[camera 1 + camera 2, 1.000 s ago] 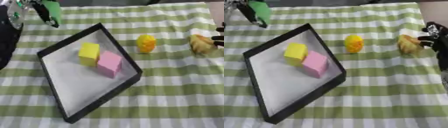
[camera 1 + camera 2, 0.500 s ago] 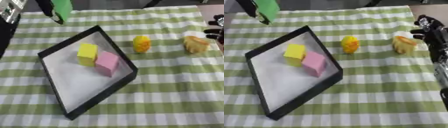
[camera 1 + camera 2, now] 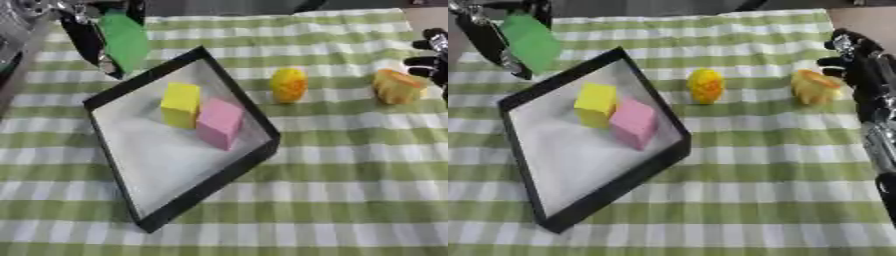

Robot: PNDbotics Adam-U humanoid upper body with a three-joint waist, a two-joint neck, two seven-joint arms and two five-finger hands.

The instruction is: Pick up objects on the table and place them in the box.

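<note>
Yellow block [image 3: 181,104], pink block [image 3: 219,123] in box [image 3: 206,182]

One black box [image 3: 254,167] with a white floor, left of centre. Two blocks inside: one yellow block [image 3: 181,104], one pink block [image 3: 219,123]. One green block [image 3: 125,41] at upper left. Two yellow-orange lumps on the checked cloth: one round [image 3: 289,85] at centre, one [image 3: 396,87] at right. Two robot hands, one at upper left [image 3: 87,35], one at the right edge [image 3: 859,60].

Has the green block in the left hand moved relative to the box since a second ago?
Yes. The green block, held in the left hand, has moved right and nearer, toward the box's far corner. It is not inside yet.
</note>
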